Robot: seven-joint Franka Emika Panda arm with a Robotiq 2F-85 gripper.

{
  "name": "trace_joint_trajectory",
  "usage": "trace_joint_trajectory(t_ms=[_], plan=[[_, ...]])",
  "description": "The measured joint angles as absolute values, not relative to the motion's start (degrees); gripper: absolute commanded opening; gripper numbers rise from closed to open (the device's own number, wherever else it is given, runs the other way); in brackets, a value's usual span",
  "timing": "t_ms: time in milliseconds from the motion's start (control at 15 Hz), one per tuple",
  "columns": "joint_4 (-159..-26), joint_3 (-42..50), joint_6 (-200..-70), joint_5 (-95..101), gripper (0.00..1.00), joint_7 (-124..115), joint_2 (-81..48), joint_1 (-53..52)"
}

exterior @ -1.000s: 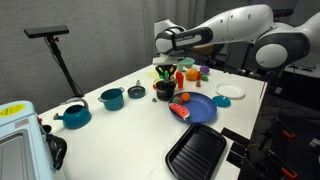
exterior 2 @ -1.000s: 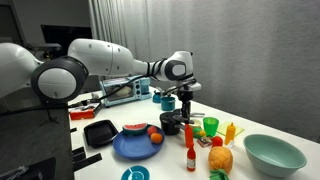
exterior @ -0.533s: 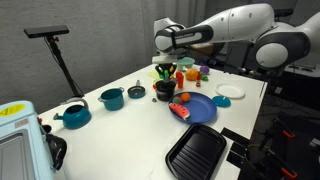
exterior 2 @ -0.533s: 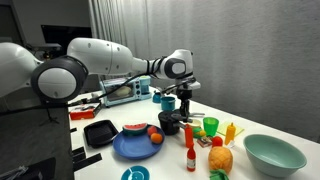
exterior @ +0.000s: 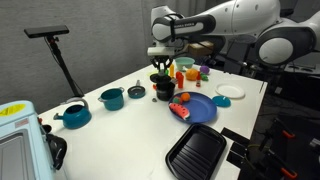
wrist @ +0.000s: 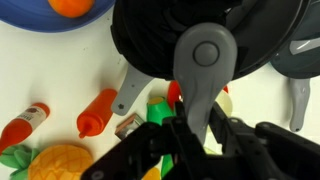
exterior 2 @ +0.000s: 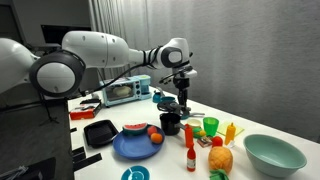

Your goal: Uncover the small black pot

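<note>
My pincer [wrist: 195, 128] is clamped on the grey handle of the lid [wrist: 150, 40]. In the wrist view the black disc fills the top of the picture, with the fingers closed round the handle's stem. In both exterior views the pincer [exterior: 160, 64] [exterior 2: 183, 90] hangs clear of the worktop [exterior: 130, 125] with the lid [exterior: 160, 77] just under it. The pot [exterior: 164, 91] sits directly below on the worktop, apart from the lid and open at the top. The other exterior angle shows the same thing: the pot [exterior 2: 170, 123] is low down and the lid is above it.

I judge the uncovering itself nearly done, since the lid is off and in my grip. What is left is to get rid of it. My next move is to carry it sideways, away from the pot and from the blue plate [exterior: 200, 108] just beside it. Then I lower it flat onto a bare patch of worktop and open the fingers. The space round the pot is crowded with small items, so I would go slowly and keep the lid level.

The arm comes in high, with the forearm roughly level over the worktop. The wrist is bent so that the pincer points straight down over the pot.
</note>
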State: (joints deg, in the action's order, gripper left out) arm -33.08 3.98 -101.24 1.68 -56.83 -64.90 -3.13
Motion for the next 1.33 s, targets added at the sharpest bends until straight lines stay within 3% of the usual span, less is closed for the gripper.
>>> trace_joint_trajectory(t_ms=[1267,1333], plan=[[-36.04,7.66,-91.75,2.04,0.07,-68.24,-54.85,-0.71],[-36.75,7.66,-91.78,2.04,0.29,-68.83,-54.20,-0.97]])
